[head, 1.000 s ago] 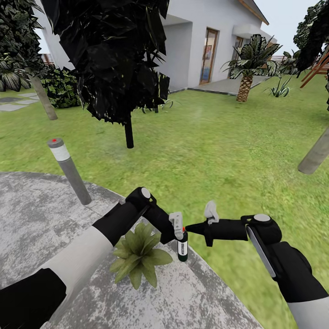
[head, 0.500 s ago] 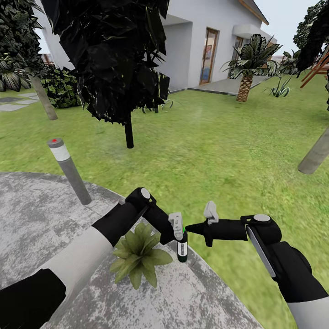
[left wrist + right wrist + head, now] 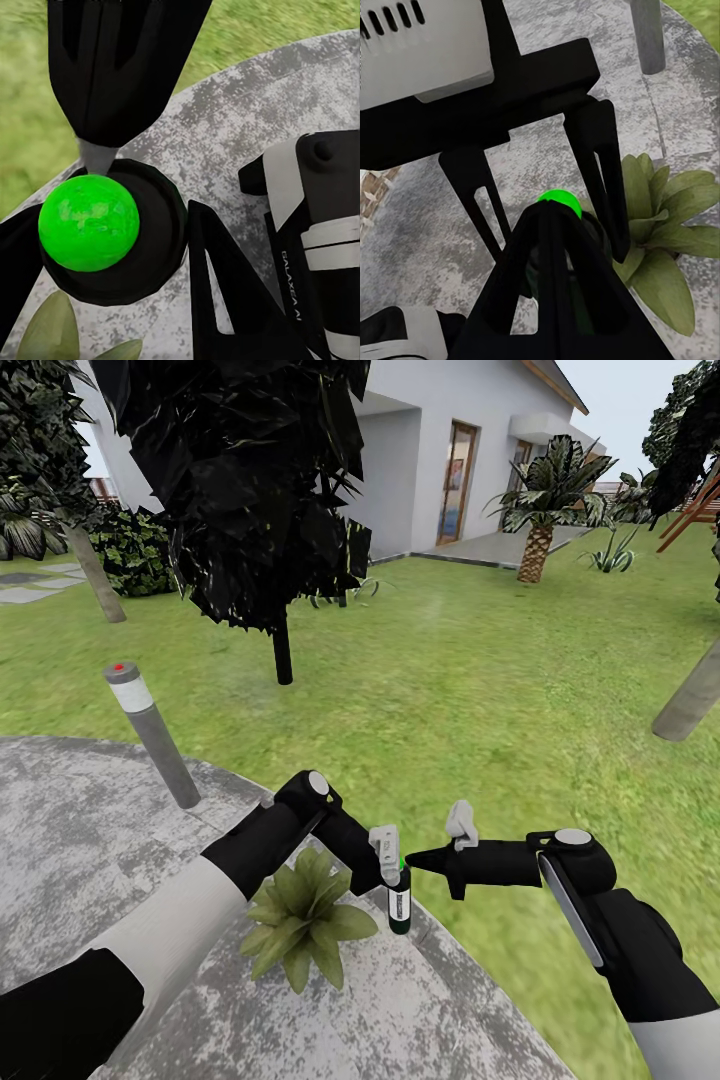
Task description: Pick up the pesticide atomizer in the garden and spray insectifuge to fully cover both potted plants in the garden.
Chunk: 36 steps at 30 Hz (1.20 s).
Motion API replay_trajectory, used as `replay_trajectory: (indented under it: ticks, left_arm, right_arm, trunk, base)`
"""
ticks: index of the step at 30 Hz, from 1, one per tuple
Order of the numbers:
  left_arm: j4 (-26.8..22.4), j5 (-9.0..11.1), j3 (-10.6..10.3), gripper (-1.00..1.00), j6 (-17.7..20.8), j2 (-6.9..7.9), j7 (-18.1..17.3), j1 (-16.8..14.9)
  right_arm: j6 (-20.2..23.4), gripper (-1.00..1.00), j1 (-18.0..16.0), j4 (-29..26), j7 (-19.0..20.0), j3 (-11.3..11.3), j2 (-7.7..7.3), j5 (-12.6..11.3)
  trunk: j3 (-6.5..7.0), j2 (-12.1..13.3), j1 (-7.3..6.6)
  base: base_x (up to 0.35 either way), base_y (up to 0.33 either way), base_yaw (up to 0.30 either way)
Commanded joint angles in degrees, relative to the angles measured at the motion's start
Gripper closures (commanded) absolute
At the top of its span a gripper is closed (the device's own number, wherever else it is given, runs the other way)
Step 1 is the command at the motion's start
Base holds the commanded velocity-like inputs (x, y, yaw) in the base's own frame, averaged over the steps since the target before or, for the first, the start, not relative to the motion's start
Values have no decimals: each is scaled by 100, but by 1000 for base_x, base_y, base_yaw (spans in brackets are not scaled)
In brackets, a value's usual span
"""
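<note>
The small dark green-black pesticide atomizer bottle with its white label (image 3: 399, 903) is held upright in the left gripper above the round mottled-grey paved patio (image 3: 90, 830), close to the patio's edge where the green lawn (image 3: 480, 670) begins. The ball at its top glows bright green (image 3: 88, 222) in the now frames, and the pale grey piece above it is part of the left gripper. The left tool (image 3: 385, 875), at the end of a black-and-white arm reaching over the patio, has its black fingers (image 3: 225, 300) on either side of the bottle's top; from the left wrist view they hold the bottle between them. The right tool (image 3: 420, 857) comes in from the lawn side with its two fingers pressed together into a single black point (image 3: 551, 247), the tip right at the green ball, gripping nothing. One potted plant, a small rosette of pointed green leaves (image 3: 300, 915), sits on the paving just beside the bottle, under the left forearm; its pot is hidden by the leaves. A tall grey bollard lamp with a red dot (image 3: 150, 730) stands at the patio's far rim, well apart from the bottle. Beyond on the lawn are a dark-leaved tree (image 3: 250, 490), a scaly-trunked palm (image 3: 540, 510) and a white house (image 3: 450, 440).
</note>
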Motion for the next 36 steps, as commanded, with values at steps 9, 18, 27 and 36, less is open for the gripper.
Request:
replay_trajectory:
  ticks: [9,18,27,36]
  left_arm:
    - [-5,-32,7,100,60,-2,-35,-1]
    - [-5,-32,2,100,46,2,-31,23]
    - [-5,-34,1,100,43,32,-34,32]
    - [25,-39,20,100,43,88,-37,18]
  right_arm:
    - [50,100,-4,-2,-10,11,-5,-39]
    - [50,100,-3,-2,-10,-4,-19,-39]
    - [44,100,-4,-2,139,-22,-48,-39]
    - [41,100,-4,-10,494,-31,-53,-39]
  trunk:
    - [-5,-2,-1]
    - [-5,-2,-1]
    - [-5,-2,-1]
    - [-5,-2,-1]
  base:
    - [0,0,0]
    - [0,0,0]
    - [0,0,0]
    - [0,0,0]
